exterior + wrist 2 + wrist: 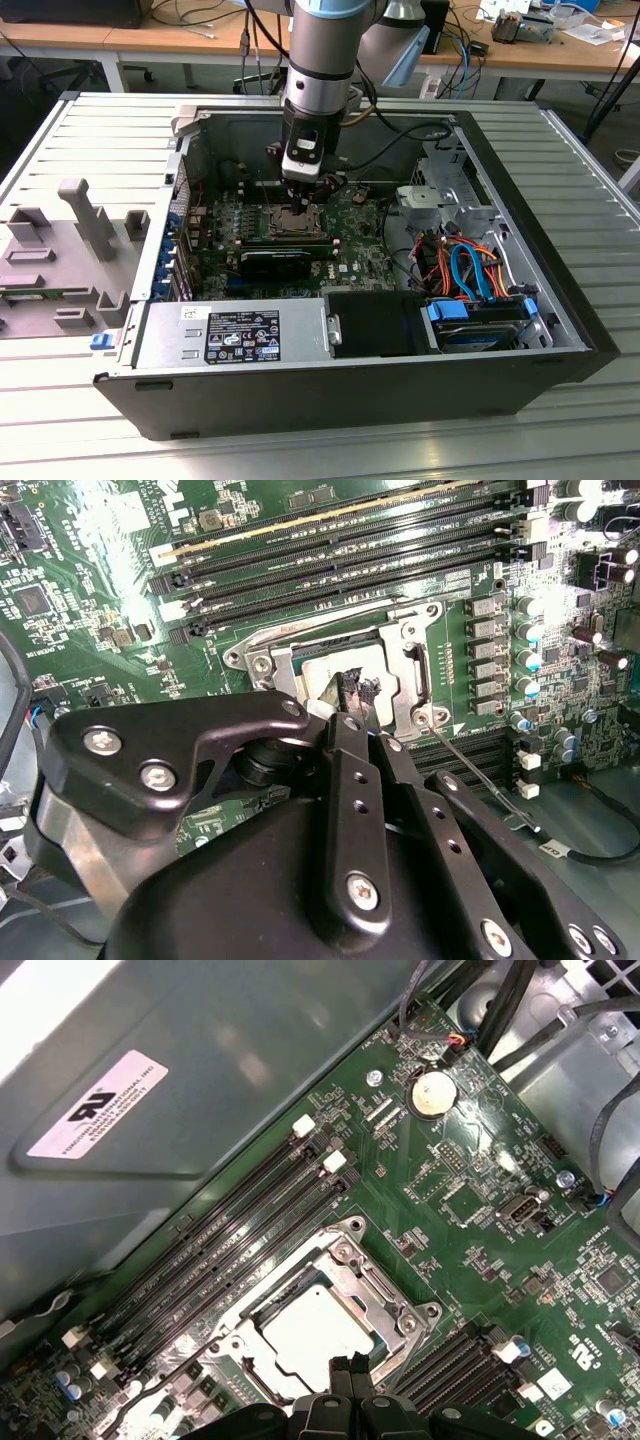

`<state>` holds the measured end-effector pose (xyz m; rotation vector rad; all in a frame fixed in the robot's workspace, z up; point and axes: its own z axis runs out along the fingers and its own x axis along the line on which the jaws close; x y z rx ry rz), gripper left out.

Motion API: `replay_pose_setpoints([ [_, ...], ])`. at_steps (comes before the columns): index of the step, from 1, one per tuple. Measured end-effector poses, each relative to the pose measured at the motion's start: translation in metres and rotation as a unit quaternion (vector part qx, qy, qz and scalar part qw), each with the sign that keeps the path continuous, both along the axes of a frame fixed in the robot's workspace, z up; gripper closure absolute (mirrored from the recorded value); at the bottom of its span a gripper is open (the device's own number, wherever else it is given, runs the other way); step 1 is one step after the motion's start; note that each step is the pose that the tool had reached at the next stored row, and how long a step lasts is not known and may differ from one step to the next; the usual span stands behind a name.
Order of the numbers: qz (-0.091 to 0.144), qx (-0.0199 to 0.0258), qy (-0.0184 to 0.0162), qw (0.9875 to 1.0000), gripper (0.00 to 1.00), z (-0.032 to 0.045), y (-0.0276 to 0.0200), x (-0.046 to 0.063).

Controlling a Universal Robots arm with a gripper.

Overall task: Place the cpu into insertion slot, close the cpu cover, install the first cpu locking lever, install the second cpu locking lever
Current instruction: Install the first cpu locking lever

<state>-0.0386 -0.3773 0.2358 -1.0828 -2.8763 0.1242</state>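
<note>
Hanging straight down into the open case (300, 400), the gripper (300, 205) was caught right on top of the insertion slot (290, 224). In the exterior view that slot was placed about mid-board on the green motherboard (360, 250), with the labelled black box (240, 335) at 6 o'clock from it and the grey drive cage (450, 190) out at 3 o'clock. The claw's fingers (341, 1372) were drawn narrow, tips pretty much together, just over the socket's edge, and nothing could be made out pinched between them. The cpu (312, 1338) was seen already seated, a flat, pale, matte-silver square. The cpu cover (388, 1298), shiny stamped sheet metal with a big square cut-out, looked to be folded down around it. A thin wire locking lever (480, 770) was seen running off from one corner of the socket; whether it was latched couldn't be told. Long black memory slots (230, 1250) were lined up just beside the socket. Handling-wise, the chip would be reckoned light, rigid and fragile, best taken by its edges only. The cover would be judged thin, hinged and easily bent, so better pressed flat than pried. The lever would be guessed springy steel, slick and skinny, best pushed near its free bent end.
</note>
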Motion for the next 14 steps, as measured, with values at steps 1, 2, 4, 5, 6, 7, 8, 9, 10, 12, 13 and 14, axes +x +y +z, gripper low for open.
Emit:
replay_pose_setpoints([
  [1, 0.001, 0.0000, 0.0000, 1.0000, 0.89, 0.0000, 0.0000, 0.0000],
  [2, 0.002, 0.0000, 0.0000, 1.0000, 0.89, 0.0000, 0.0000, 0.0000],
  [4, 0.003, 0.0000, 0.0000, 1.0000, 0.89, 0.0000, 0.0000, 0.0000],
  [5, 0.004, 0.0000, 0.0000, 1.0000, 0.89, 0.0000, 0.0000, 0.0000],
  [6, 0.005, 0.0000, 0.0000, 1.0000, 0.89, 0.0000, 0.0000, 0.0000],
  [7, 0.005, 0.0000, 0.0000, 1.0000, 0.89, 0.0000, 0.0000, 0.0000],
  [8, 0.006, 0.0000, 0.0000, 1.0000, 0.89, 0.0000, 0.0000, 0.0000],
  [9, 0.007, 0.0000, 0.0000, 1.0000, 0.89, 0.0000, 0.0000, 0.0000],
  [10, 0.008, 0.0000, 0.0000, 1.0000, 0.89, 0.0000, 0.0000, 0.0000],
  [12, 0.010, 0.0000, 0.0000, 1.0000, 0.89, 0.0000, 0.0000, 0.0000],
  [13, 0.010, 0.0000, 0.0000, 0.9999, 0.89, 0.0000, 0.0000, 0.0000],
  [14, 0.011, 0.0000, 0.0000, 0.9999, 0.89, 0.0000, 0.0000, 0.0000],
])
